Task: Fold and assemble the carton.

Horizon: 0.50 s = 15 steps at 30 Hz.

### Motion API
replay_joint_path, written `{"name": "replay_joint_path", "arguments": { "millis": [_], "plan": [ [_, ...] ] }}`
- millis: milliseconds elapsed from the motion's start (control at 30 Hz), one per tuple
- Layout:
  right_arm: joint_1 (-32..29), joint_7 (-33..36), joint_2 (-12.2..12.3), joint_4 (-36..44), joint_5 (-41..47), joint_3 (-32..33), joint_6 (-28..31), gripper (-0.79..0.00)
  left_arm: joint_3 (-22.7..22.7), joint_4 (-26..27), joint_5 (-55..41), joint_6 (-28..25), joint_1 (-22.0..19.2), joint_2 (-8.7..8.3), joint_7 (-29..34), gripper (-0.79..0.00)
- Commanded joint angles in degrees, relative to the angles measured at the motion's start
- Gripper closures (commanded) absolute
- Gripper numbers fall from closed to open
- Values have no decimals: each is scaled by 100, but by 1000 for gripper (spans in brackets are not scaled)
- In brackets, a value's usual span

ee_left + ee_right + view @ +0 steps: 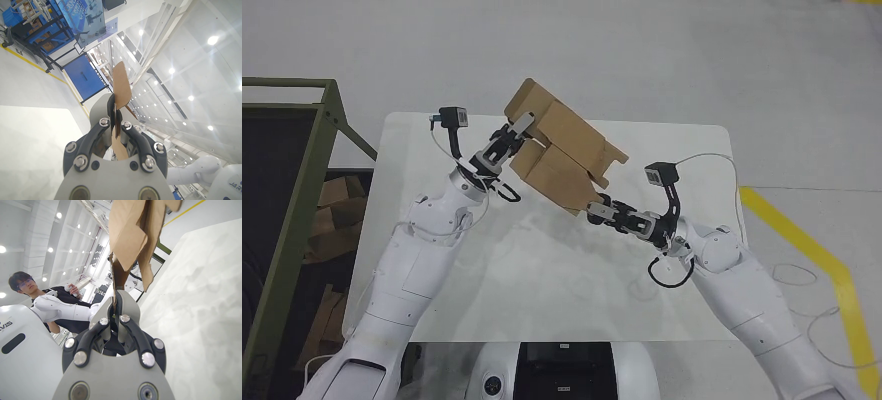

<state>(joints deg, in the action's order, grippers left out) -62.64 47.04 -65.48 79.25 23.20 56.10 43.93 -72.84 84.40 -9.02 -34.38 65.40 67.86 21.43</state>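
Note:
A brown cardboard carton (564,150), partly folded with loose flaps, is held in the air above the white table (542,285), tilted across its far middle. My left gripper (514,138) is shut on the carton's left edge; in the left wrist view its fingers (114,113) pinch a thin cardboard flap (122,85) seen edge-on. My right gripper (595,211) is shut on the carton's lower near corner. In the right wrist view its fingertips (115,303) clamp a cardboard edge, and the carton (132,236) hangs above them.
A green metal-framed bin (292,210) holding flat cardboard pieces stands left of the table. Yellow floor tape (812,255) runs to the right. The near half of the table is bare white surface.

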Motion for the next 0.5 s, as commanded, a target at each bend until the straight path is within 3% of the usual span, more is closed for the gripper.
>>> {"name": "replay_joint_path", "arguments": {
  "millis": [0, 467],
  "plan": [
    [-7, 12, 0, 2, 20, 18, 11, 0, -6, 5, -9, -9, 12, 3, 8, 0],
    [-136, -94, 44, 71, 49, 362, 110, 0, -86, 2, -91, -128, 108, 8, 181, 0]
  ]
}}
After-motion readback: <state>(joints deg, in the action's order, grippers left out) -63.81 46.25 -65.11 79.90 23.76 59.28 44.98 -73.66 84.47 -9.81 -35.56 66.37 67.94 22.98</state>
